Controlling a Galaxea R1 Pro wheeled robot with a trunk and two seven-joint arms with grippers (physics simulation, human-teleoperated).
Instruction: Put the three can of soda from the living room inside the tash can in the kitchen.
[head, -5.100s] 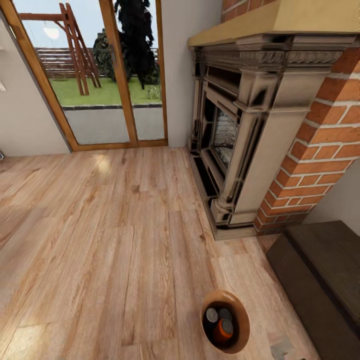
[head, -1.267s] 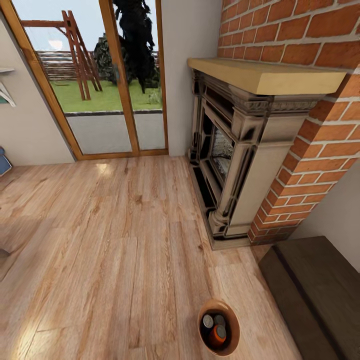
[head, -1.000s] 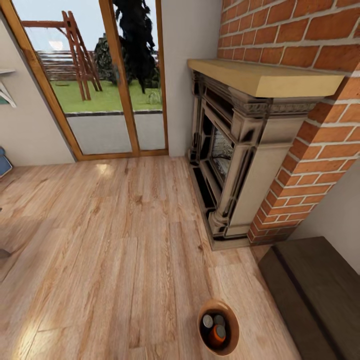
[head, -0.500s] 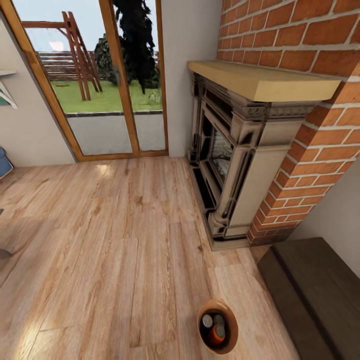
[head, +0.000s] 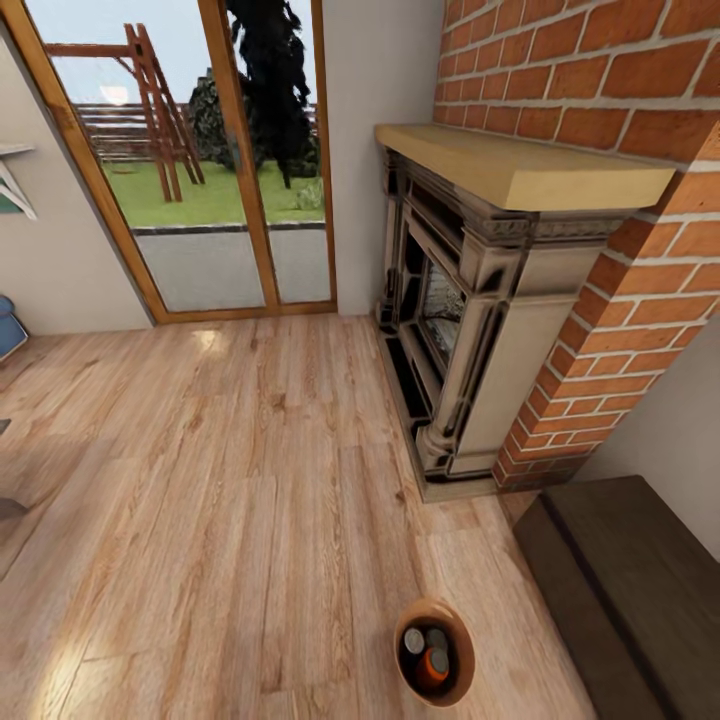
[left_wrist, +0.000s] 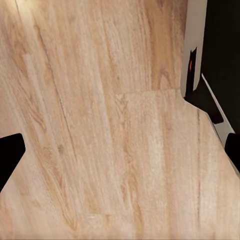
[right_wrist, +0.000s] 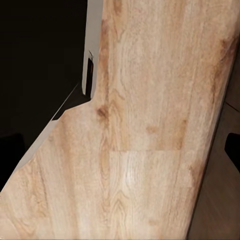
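On the plank floor (head: 200, 520) before the fireplace (head: 470, 300): trash can (head: 458, 684) holding three soda cans (head: 432, 662). Both grippers' fingers wide apart, empty. Judgement: approach squarely and grip the rim evenly for carrying.

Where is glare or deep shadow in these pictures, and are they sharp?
Head view: sunlight glare on the floor before the glass doors; the trash can interior is shadowed, cans dim. Wrist views: soft, slightly blurred wood grain, with black unlit areas at the edges.

brick fireplace (head: 470, 300), wood-framed glass doors (head: 200, 150), plank floor (head: 200, 500)
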